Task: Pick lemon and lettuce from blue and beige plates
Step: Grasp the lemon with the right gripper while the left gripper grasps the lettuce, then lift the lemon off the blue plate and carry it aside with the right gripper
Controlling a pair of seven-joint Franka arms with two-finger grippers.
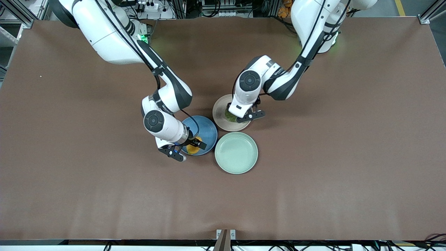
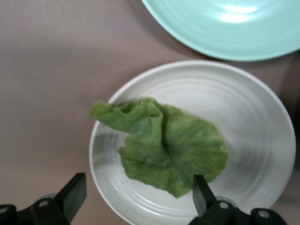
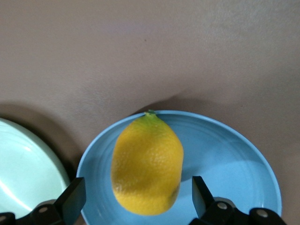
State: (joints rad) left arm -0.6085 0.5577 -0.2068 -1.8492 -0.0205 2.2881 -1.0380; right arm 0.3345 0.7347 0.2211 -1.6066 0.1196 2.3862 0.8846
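Two grippers, both spread, mid-tabletop.
Right gripper (image 3: 136, 199) straddles lemon (image 3: 147, 164) on blue plate (image 3: 225, 150); left gripper (image 2: 138, 197) is above beige plate (image 2: 253, 122) with lettuce.

Contents of the table, counted. Plates — three in all: one blue plate (image 1: 205, 126), one beige plate (image 1: 219, 111), one mint-green plate (image 1: 236, 152). Produce — two pieces: one lemon (image 1: 192, 149) on the blue plate, one lettuce (image 1: 230, 116) leaf on the beige. Robot arms: two, each carrying one two-finger gripper — the left gripper (image 2: 136, 190) and the right gripper (image 3: 136, 194).
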